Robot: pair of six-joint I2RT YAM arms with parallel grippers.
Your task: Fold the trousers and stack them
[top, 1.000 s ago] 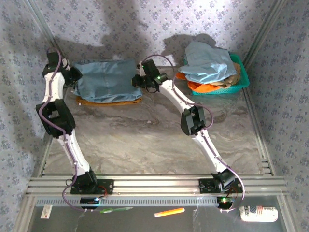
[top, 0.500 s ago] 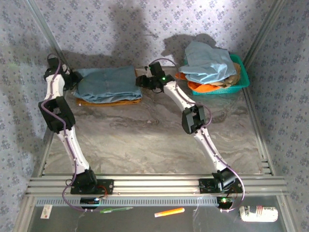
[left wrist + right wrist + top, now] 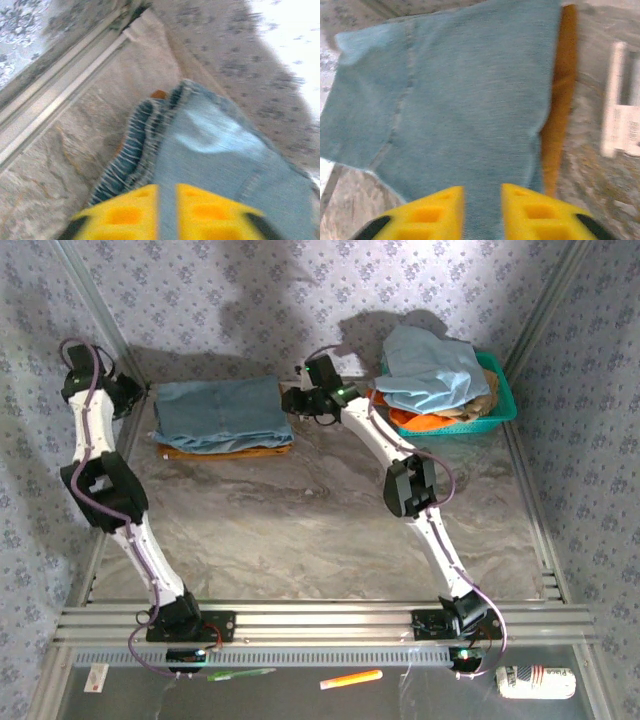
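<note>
You are looking at the trousers [image 3: 218, 412] lying folded into a flat rectangle on top of the mustard-brown cloth [image 3: 225, 450]. They are covering most of it, so only its near edge and right end are peeking out.

Your left gripper [image 3: 128, 398] is hanging just off the left end of the mustard-brown cloth, apart from the denim. In the left wrist view, its jaws are sitting together, with only a thin slit between the yellow fingertips [image 3: 125, 212], and the gathered waistband is bunching up ahead of them.

Your right gripper [image 3: 292, 402] is hovering just off the right end of the mustard-brown cloth. In the right wrist view its jaws are standing a little apart, and the denim is showing through the gap, with the brown edge running alongside.

The teal basket [image 3: 505, 390] is sitting well to the right of the mustard-brown cloth, with a paler blue garment [image 3: 430, 368] heaped in it.
</note>
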